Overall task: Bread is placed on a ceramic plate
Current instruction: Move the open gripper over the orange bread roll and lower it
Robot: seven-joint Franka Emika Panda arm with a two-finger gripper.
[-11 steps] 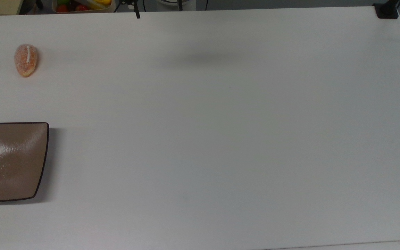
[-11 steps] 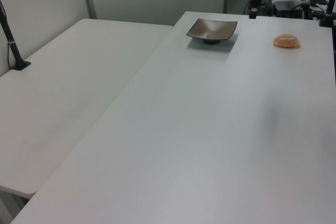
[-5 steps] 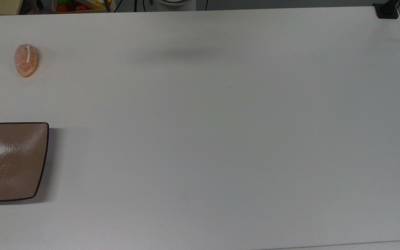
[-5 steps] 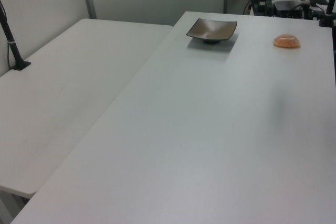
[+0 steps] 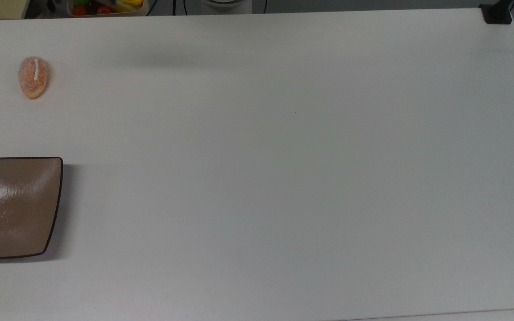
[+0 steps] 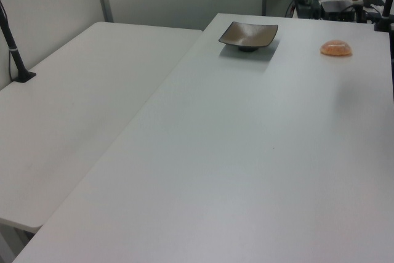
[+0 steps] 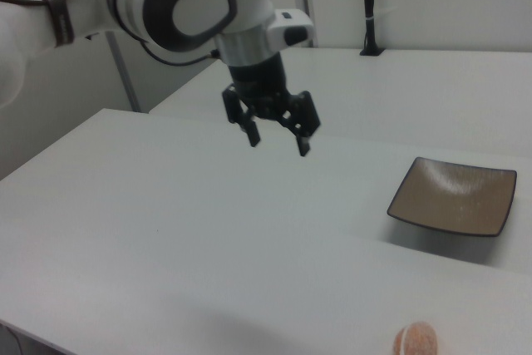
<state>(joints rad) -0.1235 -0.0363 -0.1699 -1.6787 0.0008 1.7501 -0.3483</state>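
Black fingers (image 7: 253, 134) of your end effector (image 7: 278, 140) are spread wide and grip nothing; it hangs in the air above the white surface (image 5: 283, 178), well apart from both task items. Your bread (image 5: 33, 77) lies on the bare surface near the top view's left edge, white stripe up, untouched. The ceramic plate (image 5: 56, 205) sits well apart from it, lower along the same edge, with nothing on it. Judging by this, everything is left: reach, grasp, carry and set down.
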